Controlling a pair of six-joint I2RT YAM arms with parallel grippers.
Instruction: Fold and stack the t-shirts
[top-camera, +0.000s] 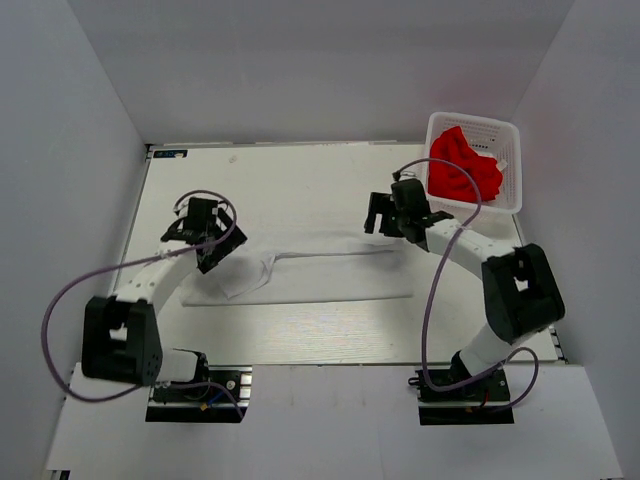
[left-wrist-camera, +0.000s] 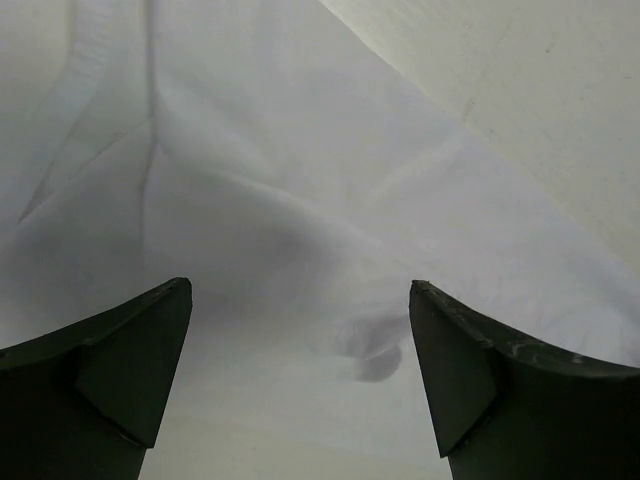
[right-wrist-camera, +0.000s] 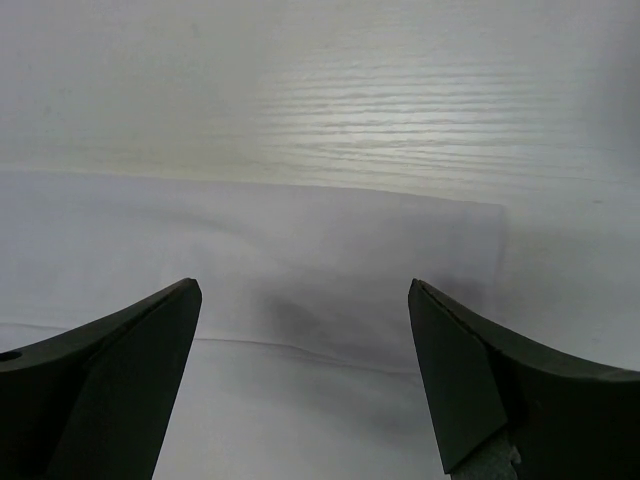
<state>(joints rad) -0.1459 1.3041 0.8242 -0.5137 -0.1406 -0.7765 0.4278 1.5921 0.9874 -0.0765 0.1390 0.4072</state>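
left jaws and right jaws stood spread and empty over opposite ends of the white t-shirt (top-camera: 320, 278), likely letting its fold settle flat.

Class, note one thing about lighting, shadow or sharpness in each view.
Top view: even light, sharp, but the white t-shirt barely stands out from the pale table. Left wrist view: grey shadow on the shirt between the fingers. Right wrist view: table grain crisp, fainter shadow between the fingers.

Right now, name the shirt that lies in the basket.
The red shirt, bunched in the basket at far right; the white shirt lies flat on the table.
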